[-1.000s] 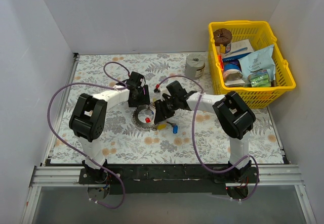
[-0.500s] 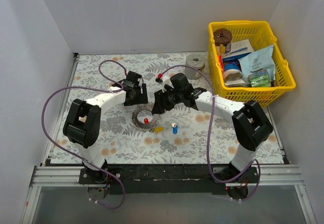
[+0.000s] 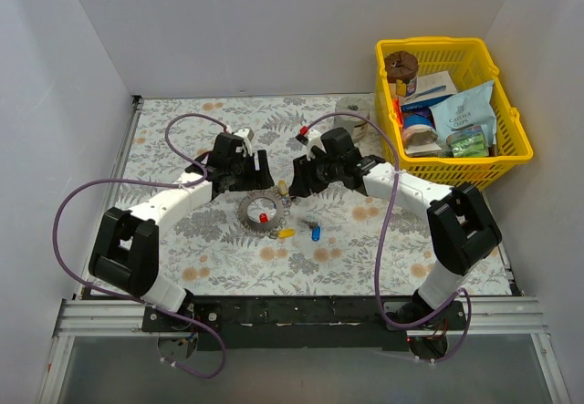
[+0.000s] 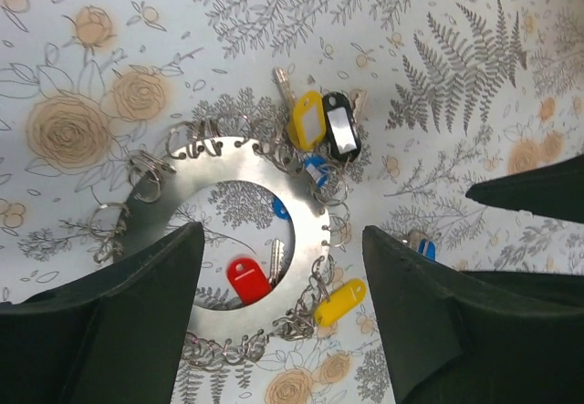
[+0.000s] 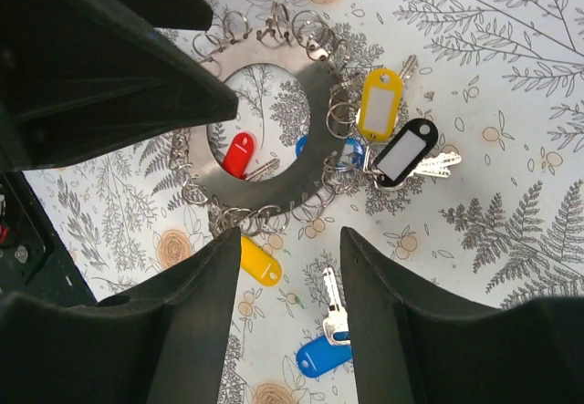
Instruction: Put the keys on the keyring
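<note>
The keyring is a flat grey metal ring with small split rings round its edge, lying on the floral mat. A red key lies inside its hole. A yellow key sits at its near edge and a blue key lies loose to the right. My left gripper is open and empty, above the ring's far-left side. My right gripper is open and empty, above its far-right side. The left wrist view shows the keyring, red key and yellow key. The right wrist view shows the keyring, yellow key and blue key.
A yellow tag and a black tag with keys hang at the ring's far edge. A grey roll stands at the back. A yellow basket of groceries stands at the back right. White walls enclose the mat.
Both grippers have risen and drawn back from the keyring toward the far side. The right gripper no longer covers the ring. The keys lie where they were.
</note>
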Controlling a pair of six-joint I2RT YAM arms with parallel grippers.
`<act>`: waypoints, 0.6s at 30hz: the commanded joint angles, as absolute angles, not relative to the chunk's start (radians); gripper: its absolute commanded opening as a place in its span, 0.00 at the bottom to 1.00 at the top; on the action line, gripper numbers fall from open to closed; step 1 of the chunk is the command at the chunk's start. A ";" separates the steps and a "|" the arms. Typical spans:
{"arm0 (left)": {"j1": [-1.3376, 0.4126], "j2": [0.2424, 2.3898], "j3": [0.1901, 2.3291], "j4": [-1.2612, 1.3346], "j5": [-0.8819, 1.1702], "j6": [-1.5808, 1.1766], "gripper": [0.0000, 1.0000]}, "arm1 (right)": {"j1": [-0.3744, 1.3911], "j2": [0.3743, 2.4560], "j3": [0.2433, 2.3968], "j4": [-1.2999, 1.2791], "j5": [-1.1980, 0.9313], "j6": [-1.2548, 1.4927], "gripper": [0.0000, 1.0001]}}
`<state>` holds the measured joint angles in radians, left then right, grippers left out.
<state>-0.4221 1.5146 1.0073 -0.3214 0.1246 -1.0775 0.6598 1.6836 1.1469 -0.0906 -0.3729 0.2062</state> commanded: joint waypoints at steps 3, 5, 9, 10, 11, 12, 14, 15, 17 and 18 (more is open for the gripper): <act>-0.446 1.463 0.969 -0.255 0.206 -1.062 0.68 | 0.605 1.674 1.111 -0.077 -0.409 0.224 0.54; -0.474 1.466 0.977 -0.258 0.181 -1.060 0.67 | 0.592 1.666 1.091 -0.074 -0.411 0.224 0.54; -0.526 1.486 0.988 -0.258 0.138 -1.061 0.66 | 0.551 1.648 1.062 -0.068 -0.433 0.235 0.53; -0.538 1.505 0.994 -0.258 0.127 -1.058 0.65 | 0.545 1.644 1.054 -0.063 -0.434 0.238 0.53; -0.566 1.514 0.999 -0.259 0.117 -1.055 0.65 | 0.538 1.640 1.040 -0.061 -0.431 0.238 0.52; -0.577 1.525 1.012 -0.265 0.091 -1.055 0.64 | 0.523 1.635 1.037 -0.061 -0.434 0.242 0.52; -0.616 1.555 1.022 -0.275 0.069 -1.057 0.61 | 0.508 1.631 1.026 -0.064 -0.446 0.244 0.52; -0.627 1.568 1.028 -0.276 0.052 -1.057 0.60 | 0.499 1.628 1.022 -0.061 -0.452 0.244 0.52; -0.660 1.601 1.045 -0.285 0.031 -1.054 0.56 | 0.489 1.621 1.009 -0.058 -0.453 0.244 0.52; -0.669 1.612 1.054 -0.301 0.014 -1.057 0.55 | 0.480 1.620 1.009 -0.060 -0.457 0.242 0.52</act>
